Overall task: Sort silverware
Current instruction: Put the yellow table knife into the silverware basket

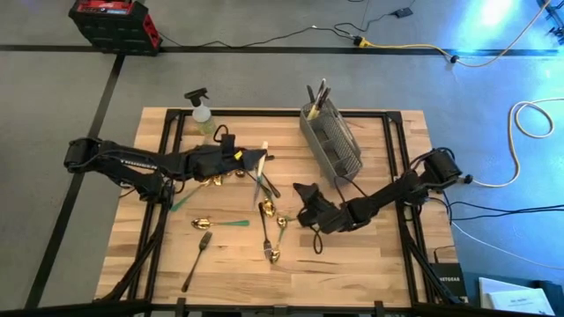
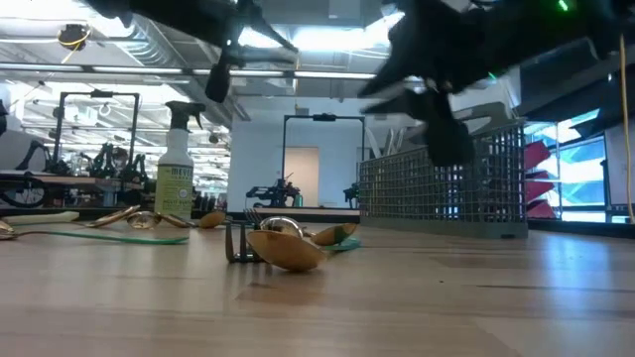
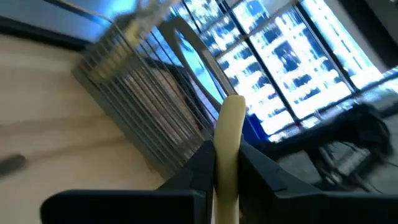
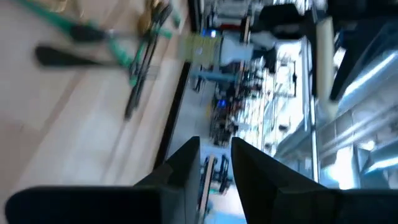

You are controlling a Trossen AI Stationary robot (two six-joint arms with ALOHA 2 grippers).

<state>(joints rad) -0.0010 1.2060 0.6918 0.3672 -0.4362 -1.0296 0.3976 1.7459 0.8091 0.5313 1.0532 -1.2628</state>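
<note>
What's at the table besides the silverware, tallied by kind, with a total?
spray bottle: 1
mesh caddy: 1
robot arms: 2 (left arm, right arm)
Total: 4

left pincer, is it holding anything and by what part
Yes. The left pincer is shut on a pale handle that sticks out past its fingertips; the utensil's working end is in view. The right pincer holds nothing.

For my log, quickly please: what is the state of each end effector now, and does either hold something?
Left end effector: shut on a slim pale cream utensil handle.
Right end effector: slightly open, holding nothing.
</note>
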